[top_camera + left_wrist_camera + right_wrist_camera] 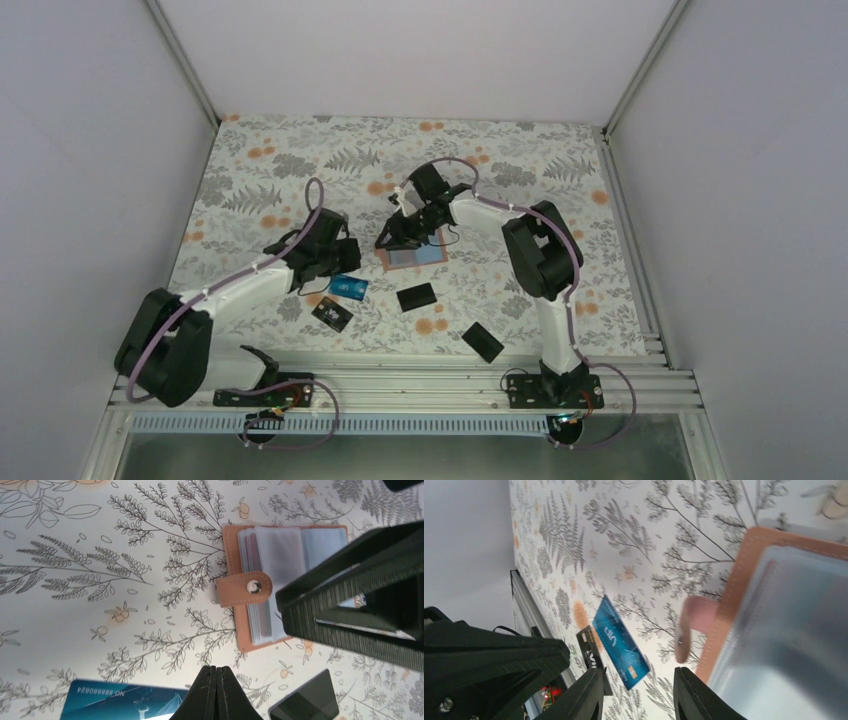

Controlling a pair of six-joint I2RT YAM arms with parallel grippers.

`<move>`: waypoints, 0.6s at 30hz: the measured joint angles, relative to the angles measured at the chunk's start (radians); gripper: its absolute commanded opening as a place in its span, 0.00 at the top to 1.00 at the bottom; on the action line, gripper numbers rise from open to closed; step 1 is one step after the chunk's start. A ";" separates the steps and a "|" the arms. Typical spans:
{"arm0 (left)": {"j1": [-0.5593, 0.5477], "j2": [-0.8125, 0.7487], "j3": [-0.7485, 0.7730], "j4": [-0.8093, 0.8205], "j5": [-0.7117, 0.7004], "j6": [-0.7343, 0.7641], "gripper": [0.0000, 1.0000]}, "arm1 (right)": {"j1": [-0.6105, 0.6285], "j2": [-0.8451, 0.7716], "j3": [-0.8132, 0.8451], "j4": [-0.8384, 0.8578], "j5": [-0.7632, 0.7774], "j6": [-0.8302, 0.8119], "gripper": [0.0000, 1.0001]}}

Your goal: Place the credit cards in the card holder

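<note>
Tan-brown card holder (265, 580), blue credit card (120, 700), black cards (416, 296), white tablecloth (75, 605) with grey ferns and orange blossoms

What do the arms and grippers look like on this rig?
The left arm and right arm have white tubular links, bulky black joints and a looping mauve cable each. The left gripper and right gripper are black; the fingers look ribbed.
</note>
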State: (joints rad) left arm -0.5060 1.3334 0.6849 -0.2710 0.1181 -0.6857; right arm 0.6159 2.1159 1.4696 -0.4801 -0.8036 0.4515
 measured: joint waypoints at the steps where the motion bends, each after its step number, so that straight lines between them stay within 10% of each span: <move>1: 0.000 -0.025 -0.012 -0.004 -0.002 0.002 0.98 | 0.002 0.000 0.009 0.000 -0.005 0.000 0.62; 18: -0.156 -0.271 -0.145 -0.061 0.019 -0.043 0.97 | -0.017 -0.465 -0.339 -0.097 0.323 -0.023 0.57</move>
State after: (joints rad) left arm -0.6621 1.0626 0.5396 -0.3321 0.1375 -0.7288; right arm 0.5987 1.6512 1.1309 -0.5766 -0.4808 0.4290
